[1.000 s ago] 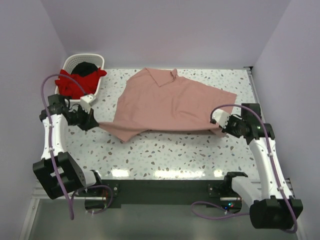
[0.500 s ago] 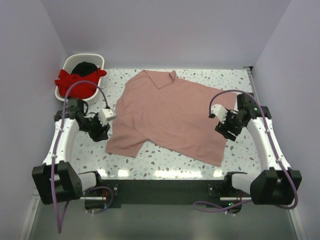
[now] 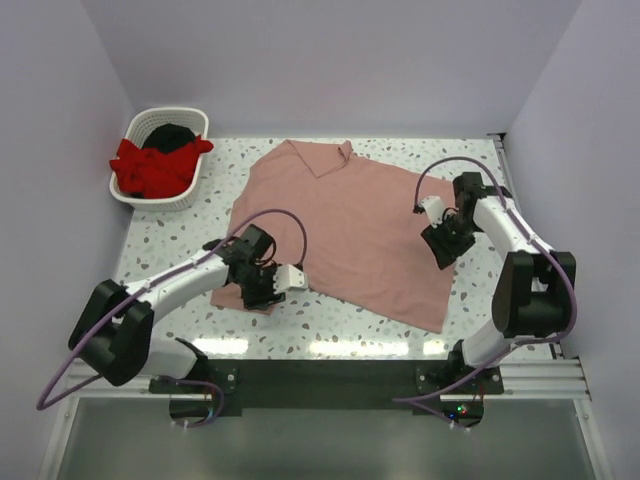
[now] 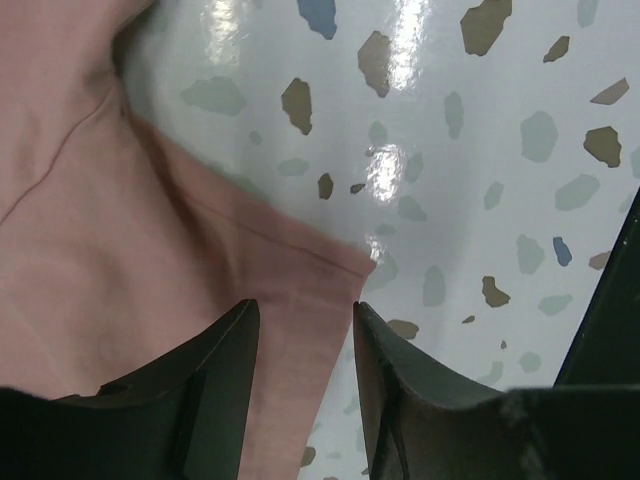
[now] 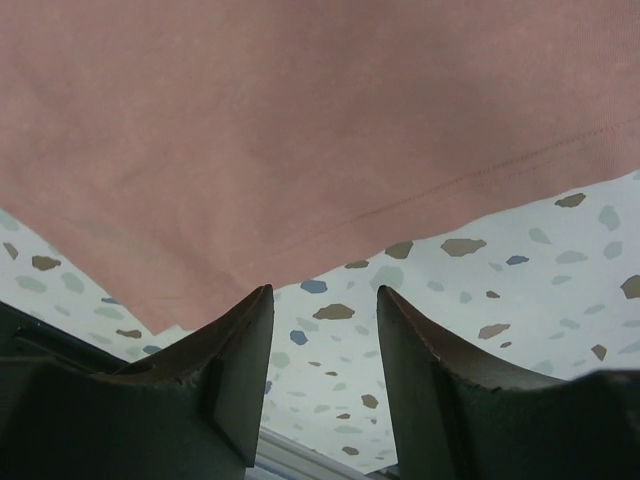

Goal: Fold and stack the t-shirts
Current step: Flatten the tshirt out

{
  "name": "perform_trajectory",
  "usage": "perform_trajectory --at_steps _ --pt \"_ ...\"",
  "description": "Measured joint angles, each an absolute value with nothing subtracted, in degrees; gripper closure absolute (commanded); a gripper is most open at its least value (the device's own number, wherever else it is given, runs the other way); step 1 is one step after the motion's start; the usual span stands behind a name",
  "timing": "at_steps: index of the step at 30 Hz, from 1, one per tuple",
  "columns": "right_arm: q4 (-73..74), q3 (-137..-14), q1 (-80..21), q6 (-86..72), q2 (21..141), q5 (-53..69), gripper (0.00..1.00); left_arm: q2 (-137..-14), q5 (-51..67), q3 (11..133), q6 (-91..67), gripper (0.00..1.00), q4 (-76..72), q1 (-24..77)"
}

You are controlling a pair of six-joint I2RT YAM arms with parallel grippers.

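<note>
Salmon-pink cloth, matte and smooth, lies spread nearly flat across the middle of the glossy speckled table (image 3: 330,325): this pink t-shirt (image 3: 345,220) has its collar toward the left of the frame and its straight hem at the lower right. At its lower-left sleeve corner, the left gripper (image 3: 258,290) hangs with its 2 dark fingers spread. In the left wrist view they straddle the stitched sleeve edge and pinch nothing. The right gripper (image 3: 440,245) sits at the shirt's right edge, its jaws likewise apart over a stitched hem, with bare tabletop just beyond. Tabletop shows along the near edge and between the shirt and the white slatted basket (image 3: 192,120) at upper left. The basket holds the crumpled red t-shirt (image 3: 150,168), which spills over its rim, and the black t-shirt (image 3: 172,134).
</note>
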State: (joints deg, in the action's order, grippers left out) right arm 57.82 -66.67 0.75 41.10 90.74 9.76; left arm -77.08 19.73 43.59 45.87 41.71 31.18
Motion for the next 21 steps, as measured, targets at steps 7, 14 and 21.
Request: perform_trajectory --at_steps 7,14,21 --pt "55.09 -69.34 0.75 36.91 96.33 6.46 0.53 -83.9 12.53 43.27 42.89 0.68 36.93 41.71" --pt "53.45 -72.18 0.75 35.94 100.22 3.68 0.56 -84.75 18.33 45.93 40.49 0.66 40.49 56.1" --pt "53.39 -72.4 0.75 35.99 100.62 2.37 0.58 -84.47 26.81 62.35 38.3 0.61 44.66 38.02"
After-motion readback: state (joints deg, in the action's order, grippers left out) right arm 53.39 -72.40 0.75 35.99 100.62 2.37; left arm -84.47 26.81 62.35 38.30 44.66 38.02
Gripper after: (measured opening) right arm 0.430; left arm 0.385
